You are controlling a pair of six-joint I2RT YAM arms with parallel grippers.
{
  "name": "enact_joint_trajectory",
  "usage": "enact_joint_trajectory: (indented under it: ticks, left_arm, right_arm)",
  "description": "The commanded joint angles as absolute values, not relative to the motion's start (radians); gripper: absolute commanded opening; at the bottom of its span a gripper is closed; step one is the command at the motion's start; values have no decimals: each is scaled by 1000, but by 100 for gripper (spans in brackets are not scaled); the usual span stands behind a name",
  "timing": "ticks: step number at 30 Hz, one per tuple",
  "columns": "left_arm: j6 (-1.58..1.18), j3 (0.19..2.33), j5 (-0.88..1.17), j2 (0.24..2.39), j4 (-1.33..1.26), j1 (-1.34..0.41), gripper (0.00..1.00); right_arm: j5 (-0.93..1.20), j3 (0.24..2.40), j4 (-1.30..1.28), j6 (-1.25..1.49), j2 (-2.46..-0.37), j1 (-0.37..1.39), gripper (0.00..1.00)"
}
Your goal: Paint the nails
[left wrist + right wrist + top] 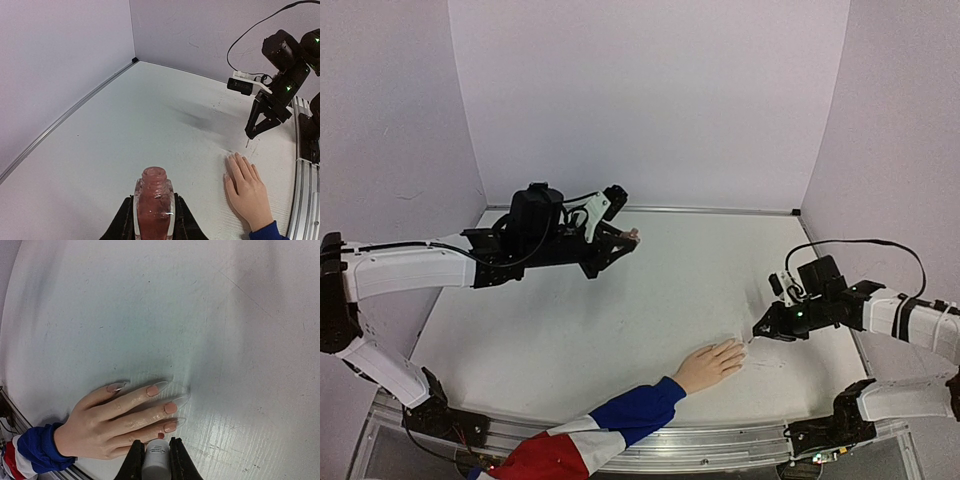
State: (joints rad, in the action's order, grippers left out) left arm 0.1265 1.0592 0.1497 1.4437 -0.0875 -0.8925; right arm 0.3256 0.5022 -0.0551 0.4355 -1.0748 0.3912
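Step in hand: laying polish on one fingertip with the brush, as judged from where the tip sits.
Hand [110, 422]: flesh-coloured, palm down on the counter [225, 315], fingers spread slightly; blue, white and red sleeve [35, 450] at its wrist end.
Nails [171, 407]: at the fingertips of the hand, pointing away from the sleeve; long clear tips, and several already look pink near the base.
Right pincer [761, 328]: just beyond the fingertips of the hand, clenched on a white cap [156, 462].
Brush [161, 435]: below the cap, its reddish tip at or just above the outermost finger; contact cannot be told.
Left pincer [615, 240]: well apart from the hand, raised over the far side of the counter, clamped on an open bottle [153, 200] of reddish polish held upright.
Advice, stroke: draw the tip along the nail from base towards the clear end, with light pressure only.
Advice, aim: stay inside the nail's edges, since skin lies close on both sides.
Advice, bottle: hold it level so nothing spills and the neck is ready for a dip.
Risk: pressing down may shift the hand on the counter or smear the pink nails beside it.
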Motion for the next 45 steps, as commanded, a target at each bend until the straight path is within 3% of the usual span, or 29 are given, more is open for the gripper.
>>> enact_joint_trajectory:
  ticks: [1, 45]
  left_arm:
    - [126, 1121, 142, 1455, -139, -897, 0]
    - [136, 1134, 148, 1485, -139, -899, 0]
  right_arm:
    - [369, 490, -31, 441, -1122, 387, 0]
    - [386, 490, 11, 445, -1221, 387, 0]
